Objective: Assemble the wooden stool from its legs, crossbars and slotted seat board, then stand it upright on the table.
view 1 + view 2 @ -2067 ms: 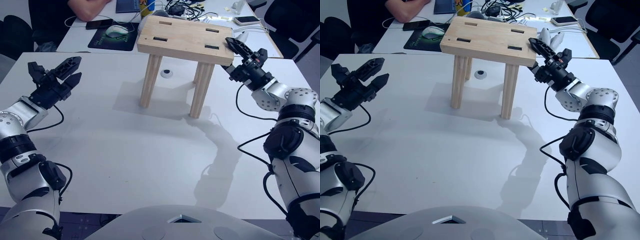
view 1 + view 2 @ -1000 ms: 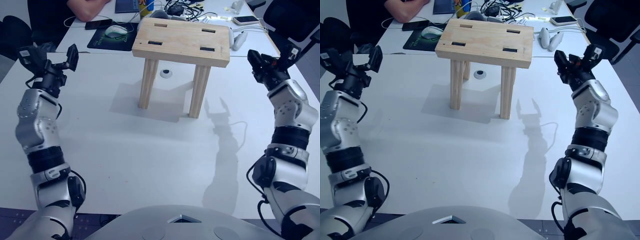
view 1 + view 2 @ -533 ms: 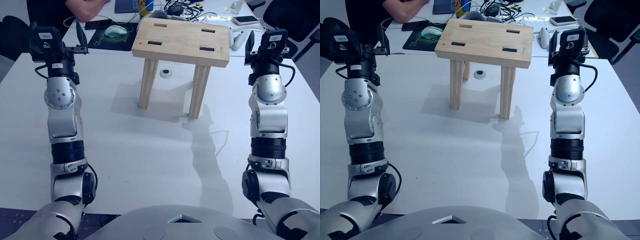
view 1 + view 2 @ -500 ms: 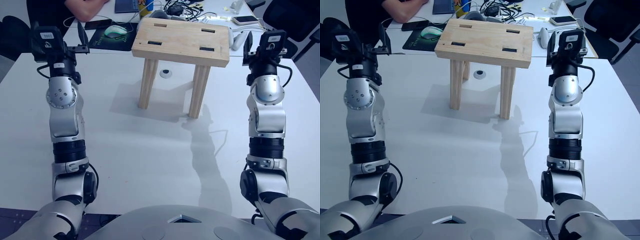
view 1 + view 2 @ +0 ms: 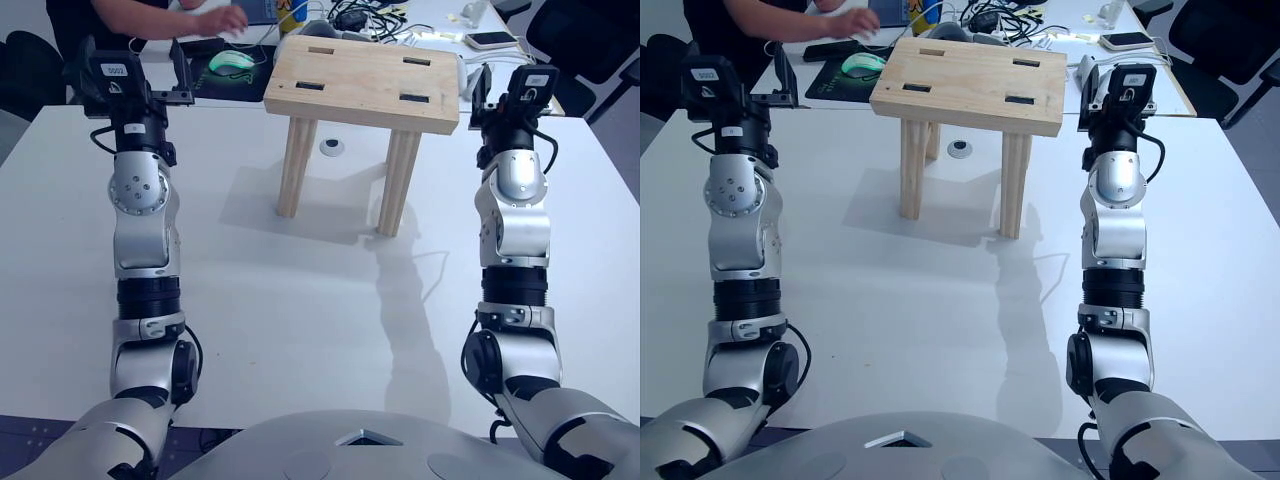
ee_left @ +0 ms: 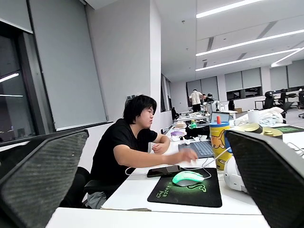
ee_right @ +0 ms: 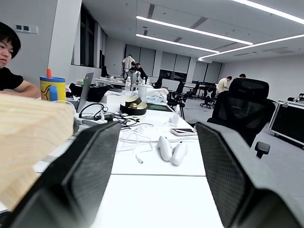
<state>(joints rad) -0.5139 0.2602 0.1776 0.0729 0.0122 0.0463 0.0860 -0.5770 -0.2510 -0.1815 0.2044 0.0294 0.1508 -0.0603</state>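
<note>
The wooden stool (image 5: 363, 82) stands upright on the white table (image 5: 300, 300), its slotted seat on top and its legs (image 5: 395, 180) on the tabletop. My left gripper (image 5: 128, 62) is held up left of the stool, well apart from it. In the left wrist view the left gripper (image 6: 156, 180) is open, its black fingers (image 6: 42, 175) spread wide around nothing. My right gripper (image 5: 518, 80) is held up right of the seat, also open, as the right wrist view (image 7: 156, 175) confirms. A corner of the seat (image 7: 28, 142) lies beside one of its fingers (image 7: 80, 180) without touching it.
A round cable grommet (image 5: 331, 147) sits in the table behind the stool. On the adjoining desk lie a black mat with a lit mouse (image 5: 230, 62), a phone (image 5: 492, 40), cables and white controllers (image 7: 172, 151). The tabletop in front of the stool is bare.
Both arms swung from angling in toward the middle to reaching straight ahead. The right gripper left the seat's right corner. The stool has stayed in place.
</note>
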